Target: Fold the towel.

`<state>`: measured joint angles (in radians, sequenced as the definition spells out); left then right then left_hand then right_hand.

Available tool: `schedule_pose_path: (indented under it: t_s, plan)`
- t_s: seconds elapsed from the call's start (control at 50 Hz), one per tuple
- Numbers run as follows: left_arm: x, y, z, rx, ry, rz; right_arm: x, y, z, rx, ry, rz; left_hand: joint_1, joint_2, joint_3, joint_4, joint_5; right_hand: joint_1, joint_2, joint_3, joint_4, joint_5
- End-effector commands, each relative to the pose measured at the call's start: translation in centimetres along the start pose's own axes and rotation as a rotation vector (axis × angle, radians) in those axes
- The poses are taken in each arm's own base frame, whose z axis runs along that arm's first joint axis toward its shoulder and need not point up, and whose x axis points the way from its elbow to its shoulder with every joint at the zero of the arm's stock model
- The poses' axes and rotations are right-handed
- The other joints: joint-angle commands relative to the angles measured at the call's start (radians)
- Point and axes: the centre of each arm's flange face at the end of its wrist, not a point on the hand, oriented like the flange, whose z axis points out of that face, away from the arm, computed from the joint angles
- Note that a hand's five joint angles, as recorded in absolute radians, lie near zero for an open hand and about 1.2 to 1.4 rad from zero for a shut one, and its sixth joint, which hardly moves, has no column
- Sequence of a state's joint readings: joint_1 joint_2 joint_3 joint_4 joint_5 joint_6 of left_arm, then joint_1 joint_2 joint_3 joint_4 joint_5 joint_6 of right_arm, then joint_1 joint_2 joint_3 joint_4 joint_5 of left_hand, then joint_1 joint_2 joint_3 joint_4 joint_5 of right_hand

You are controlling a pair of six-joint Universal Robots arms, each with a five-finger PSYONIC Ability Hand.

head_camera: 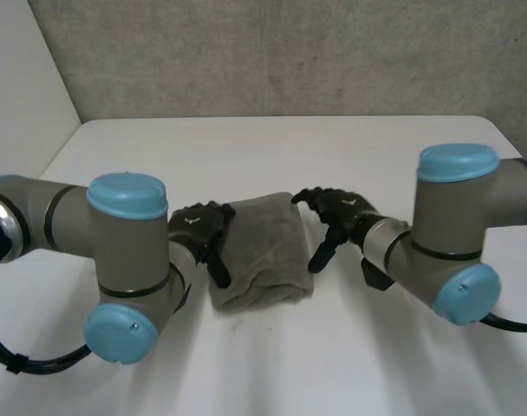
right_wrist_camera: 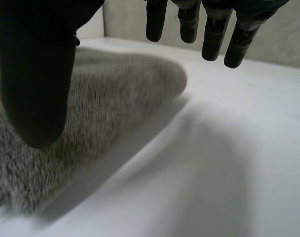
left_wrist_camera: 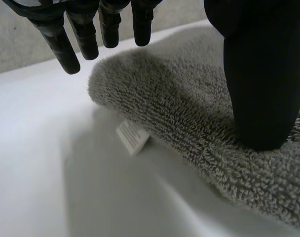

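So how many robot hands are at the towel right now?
2. The left robot hand is at the folded grey towel's left edge, the right robot hand at its right edge. Both have relaxed, open fingers gripping nothing.

white table — folded grey towel

Towel fills gap between left hand and right hand; table beyond free.

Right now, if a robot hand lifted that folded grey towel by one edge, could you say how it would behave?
Probably floppy: the towel is soft terry in rounded folds, so its layers would likely sag open. The looped pile should grip, not slip. Flat, it seems unlikely to roll.
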<state>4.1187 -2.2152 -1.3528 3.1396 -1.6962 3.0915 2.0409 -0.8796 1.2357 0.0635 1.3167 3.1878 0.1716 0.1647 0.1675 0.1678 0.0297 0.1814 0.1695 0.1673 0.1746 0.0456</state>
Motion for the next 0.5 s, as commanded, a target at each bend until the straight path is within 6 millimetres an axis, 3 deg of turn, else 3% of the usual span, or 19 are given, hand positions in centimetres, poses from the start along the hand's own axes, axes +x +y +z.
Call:
schedule_pose_path:
  t_s: [0.02,0.1,0.14,0.16,0.18,0.2,0.22,0.24,0.26,0.28,0.3,0.32,0.34,0.36,0.4,0.42,0.44,0.46,0.5]
  plan:
    - [-0.1,0.7,-0.5,-0.02,0.004,0.045,-1.4,1.7,1.5,-0.039,-0.021,-0.1,0.003,0.01,0.007,0.007,-0.03,-0.007,0.005,0.007,0.0,-0.046]
    - [-0.1,-0.6,-0.9,0.017,0.006,0.067,-1.4,0.8,1.2,-0.016,-0.008,-0.137,0.003,0.01,0.007,0.007,-0.03,-0.007,0.005,0.007,0.0,-0.046]
    - [-0.1,-2.8,-1.7,0.082,0.008,0.073,-1.7,-1.2,0.0,0.035,-0.006,-0.151,0.003,0.01,0.007,0.007,-0.03,-0.007,0.005,0.007,0.0,-0.046]
    - [-0.1,-2.8,-1.7,0.083,0.008,0.073,-1.7,-1.3,0.0,0.035,-0.006,-0.151,0.003,0.01,0.007,0.007,-0.03,-0.007,0.005,0.007,0.0,-0.046]
    - [-0.1,-4.1,-2.4,0.122,0.008,0.071,-1.7,-2.7,-0.8,0.075,-0.002,-0.156,0.003,0.01,0.007,0.007,-0.03,-0.007,0.005,0.007,0.0,-0.046]
    - [-0.1,-4.1,-2.4,0.122,0.008,0.071,-1.9,-4.2,-1.8,0.117,0.003,-0.162,0.003,0.01,0.007,0.007,-0.03,-0.007,0.005,0.007,0.0,-0.046]
    - [-0.1,-5.7,-3.1,0.169,0.008,0.069,-1.9,-4.2,-1.8,0.117,0.003,-0.162,0.003,0.01,0.007,0.007,-0.03,-0.007,0.005,0.007,0.0,-0.046]
    - [-0.4,-7.5,-3.9,0.219,0.001,0.063,-2.1,-5.6,-2.8,0.157,0.009,-0.171,0.003,0.01,0.007,0.007,-0.03,-0.007,0.005,0.007,0.0,-0.046]
    - [-0.4,-7.5,-3.9,0.219,0.001,0.063,-2.3,-7.2,-4.0,0.212,0.023,-0.181,0.003,0.01,0.007,0.007,-0.03,-0.007,0.005,0.007,0.0,-0.046]
    - [-0.8,-9.4,-4.8,0.276,-0.009,0.052,-2.3,-7.2,-4.1,0.212,0.023,-0.181,0.003,0.01,0.007,0.007,-0.03,-0.007,0.005,0.007,0.0,-0.046]
    - [-1.8,-11.3,-5.6,0.329,-0.035,0.04,-2.2,-8.9,-5.3,0.274,0.053,-0.188,0.003,0.01,0.007,0.007,-0.03,-0.007,0.005,0.007,0.0,-0.046]
    - [-1.8,-11.3,-5.6,0.329,-0.035,0.04,-2.2,-8.9,-5.4,0.275,0.054,-0.188,0.003,0.01,0.007,0.007,-0.03,-0.007,0.005,0.007,0.0,-0.046]
    - [-3.0,-13.0,-6.3,0.38,-0.066,0.027,-1.4,-10.6,-6.6,0.335,0.106,-0.196,0.003,0.01,0.007,0.007,-0.03,-0.007,0.005,0.007,0.0,-0.046]
    - [-3.0,-13.1,-6.3,0.38,-0.067,0.027,-0.3,-12.0,-7.8,0.388,0.166,-0.195,0.003,0.01,0.007,0.007,-0.03,-0.007,0.005,0.007,0.0,-0.046]
    - [-5.3,-15.9,-8.2,0.462,-0.127,0.006,0.6,-13.2,-9.0,0.432,0.219,-0.192,0.004,0.011,0.008,0.008,-0.029,-0.007,0.005,0.007,0.0,-0.046]
    - [-5.3,-15.9,-8.2,0.463,-0.128,0.006,1.2,-14.3,-10.3,0.471,0.266,-0.192,0.004,0.011,0.008,0.008,-0.029,-0.007,0.005,0.007,0.0,-0.046]
    - [-6.0,-17.0,-9.4,0.497,-0.146,0.001,1.2,-14.4,-10.3,0.472,0.267,-0.192,0.004,0.011,0.008,0.008,-0.029,-0.007,0.005,0.007,0.0,-0.046]
    - [-6.5,-17.8,-10.5,0.528,-0.159,-0.007,1.6,-15.3,-11.6,0.508,0.3,-0.192,0.004,0.011,0.008,0.008,-0.029,-0.007,0.005,0.007,0.0,-0.046]
    - [-6.7,-18.4,-11.4,0.548,-0.162,-0.011,1.9,-15.9,-12.6,0.528,0.322,-0.192,0.004,0.011,0.008,0.008,-0.029,-0.007,0.005,0.007,0.0,-0.046]
